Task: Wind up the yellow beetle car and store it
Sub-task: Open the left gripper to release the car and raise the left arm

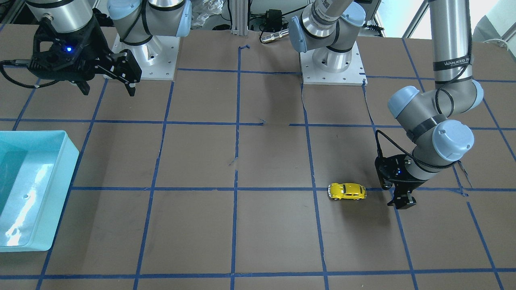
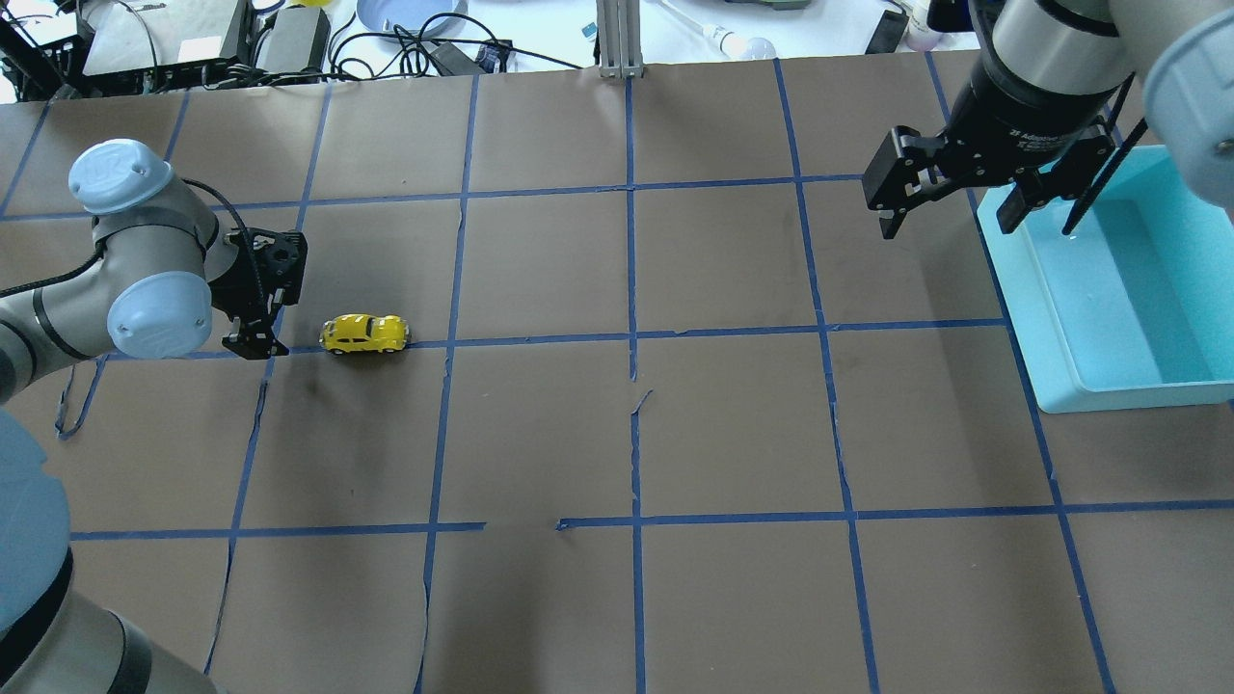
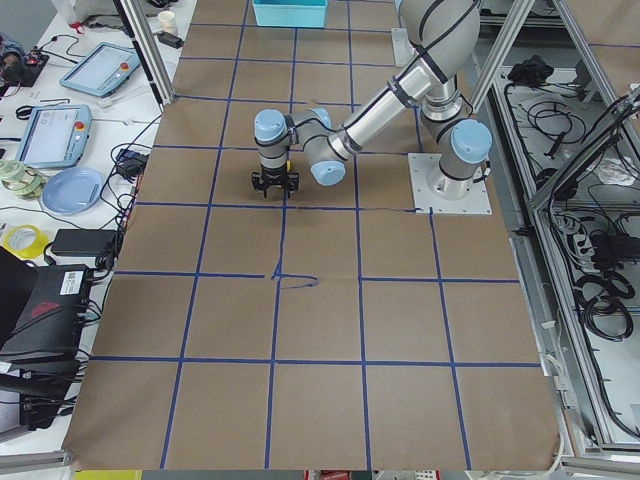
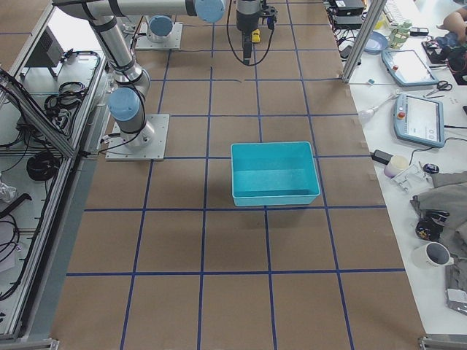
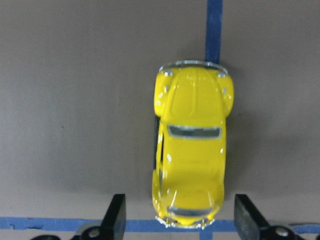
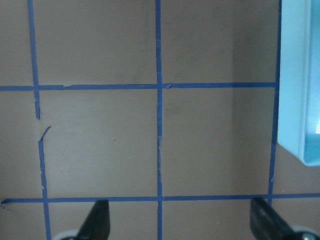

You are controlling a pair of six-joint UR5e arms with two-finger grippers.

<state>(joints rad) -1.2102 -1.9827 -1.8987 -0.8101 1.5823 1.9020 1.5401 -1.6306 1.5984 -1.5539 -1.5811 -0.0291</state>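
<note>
Left gripper [image 2: 249,342] stands with its fingers spread wider than the car and holding nothing. In the left wrist view its two tips show on either side of the near end of the yellow beetle car [image 2: 364,333], with a gap on each side. The car sits on its wheels on the robot's left side of the table [image 2: 733,434], lying lengthwise along a blue tape line [image 2: 540,338], one end at a tape crossing. From the car toward the robot's right, the brown paper runs bare across several taped squares. The turquoise bin [image 2: 1003,270] lies well apart from the car, well short of the table's right edge. Beside the bin's inner wall hangs the right gripper [image 2: 950,217], raised, fingers wide apart and holding nothing.
</note>
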